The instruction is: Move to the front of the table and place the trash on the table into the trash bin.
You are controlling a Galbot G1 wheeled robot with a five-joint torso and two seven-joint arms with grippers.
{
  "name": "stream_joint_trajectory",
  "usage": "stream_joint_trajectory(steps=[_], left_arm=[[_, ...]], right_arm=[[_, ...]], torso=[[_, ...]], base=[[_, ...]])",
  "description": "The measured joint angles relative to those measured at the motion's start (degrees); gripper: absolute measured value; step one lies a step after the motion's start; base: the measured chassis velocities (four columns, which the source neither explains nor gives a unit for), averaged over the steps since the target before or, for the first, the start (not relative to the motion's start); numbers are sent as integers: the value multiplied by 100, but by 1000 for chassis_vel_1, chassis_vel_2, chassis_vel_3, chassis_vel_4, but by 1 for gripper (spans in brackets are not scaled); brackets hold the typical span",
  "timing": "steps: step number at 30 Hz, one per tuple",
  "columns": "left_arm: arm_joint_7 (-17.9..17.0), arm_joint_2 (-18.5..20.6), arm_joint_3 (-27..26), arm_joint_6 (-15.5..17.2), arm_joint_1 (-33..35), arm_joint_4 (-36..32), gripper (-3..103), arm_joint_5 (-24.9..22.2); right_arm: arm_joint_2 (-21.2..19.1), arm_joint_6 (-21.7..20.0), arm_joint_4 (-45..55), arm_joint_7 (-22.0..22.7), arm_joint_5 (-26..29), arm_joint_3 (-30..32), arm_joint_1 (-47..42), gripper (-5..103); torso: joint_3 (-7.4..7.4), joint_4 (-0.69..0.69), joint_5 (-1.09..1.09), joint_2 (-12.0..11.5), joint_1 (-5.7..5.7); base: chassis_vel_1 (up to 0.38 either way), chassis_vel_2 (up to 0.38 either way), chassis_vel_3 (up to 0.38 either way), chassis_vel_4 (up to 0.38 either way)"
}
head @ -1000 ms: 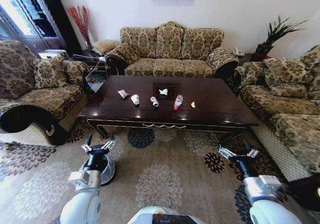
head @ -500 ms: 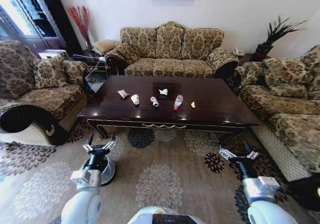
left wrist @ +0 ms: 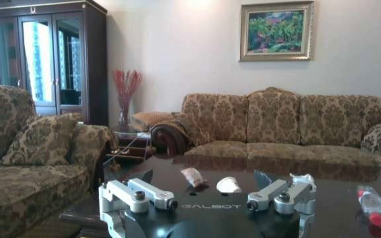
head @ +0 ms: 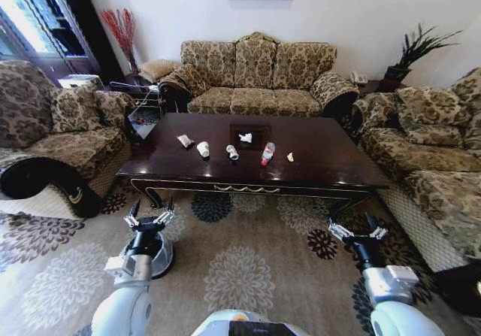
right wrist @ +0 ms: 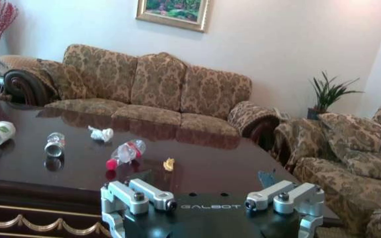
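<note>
On glossy dark table (head: pixel 323 152): white cup (head: pixel 203 149), red-labelled bottle (head: pixel 267 153).

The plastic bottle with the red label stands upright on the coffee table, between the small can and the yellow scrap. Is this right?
Not quite. In the head view, the plastic bottle lies on its side on the coffee table, between the small can and the yellow scrap.

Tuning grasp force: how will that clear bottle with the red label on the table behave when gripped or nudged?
The clear bottle lies on its side on the glossy table, so a nudge will probably roll or slide it. It looks empty, so likely light. The thin clear wall may buckle under a firm squeeze.
</note>
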Motion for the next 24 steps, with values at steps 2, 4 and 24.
stream_joint_trajectory(steps=[2, 4, 24], left_arm=[[1, -7, 0, -1, 6, -14, 100, 2], [2, -22, 0, -4, 20, -41, 100, 9], [7, -111, -19, -96, 128, -157, 100, 40]], right_arm=[[7, 0, 8, -7, -17, -20, -5, 100], [15, 0, 28, -10, -41, -44, -13, 100], [35, 179, 62, -11, -125, -79, -96, 100]], torso=[[0, 0, 0, 0, 0], [0, 0, 0, 0, 0], [0, 0, 0, 0, 0]], base=[[0, 0, 0, 0], [0, 0, 0, 0], [153, 150, -148, -144]])
